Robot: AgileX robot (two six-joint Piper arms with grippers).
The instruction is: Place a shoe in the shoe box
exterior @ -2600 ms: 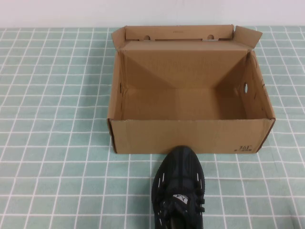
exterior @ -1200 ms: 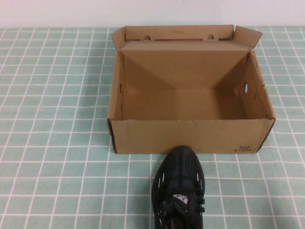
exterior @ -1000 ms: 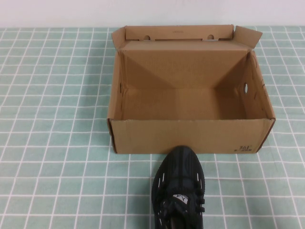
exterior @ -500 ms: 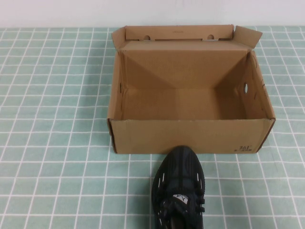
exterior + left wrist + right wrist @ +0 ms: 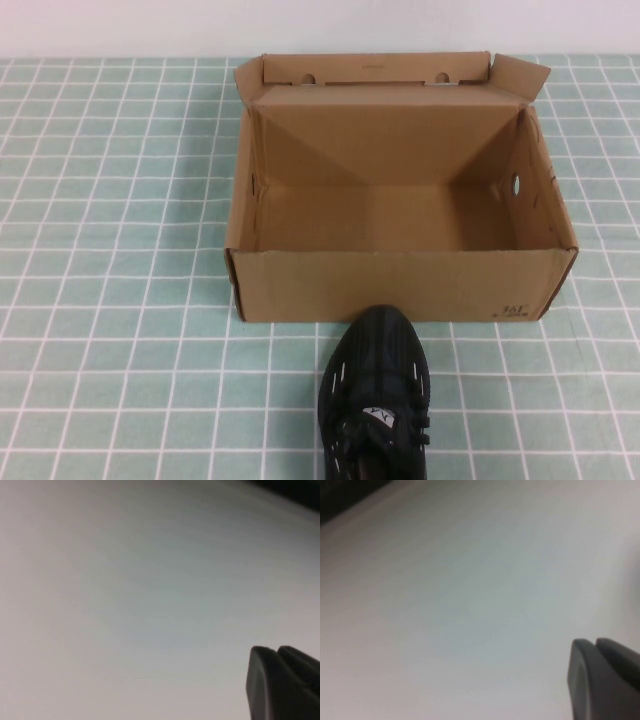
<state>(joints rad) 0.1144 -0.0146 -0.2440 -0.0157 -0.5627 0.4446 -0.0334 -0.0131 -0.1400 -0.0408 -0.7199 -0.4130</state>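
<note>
Left gripper [image 5: 282, 682] and right gripper [image 5: 602, 677] each face a blank pale surface, out of the high view; both are shut on nothing. Shoe [image 5: 375, 395] on table [image 5: 110, 300], toe just beside open, empty shoe box [image 5: 400, 285].

A pale green tabletop [image 5: 120, 300] with a white grid fills the view. A plain white wall [image 5: 320, 25] runs along twelve o'clock.

Dark grey gripper [image 5: 282, 685] tips, matte
</note>
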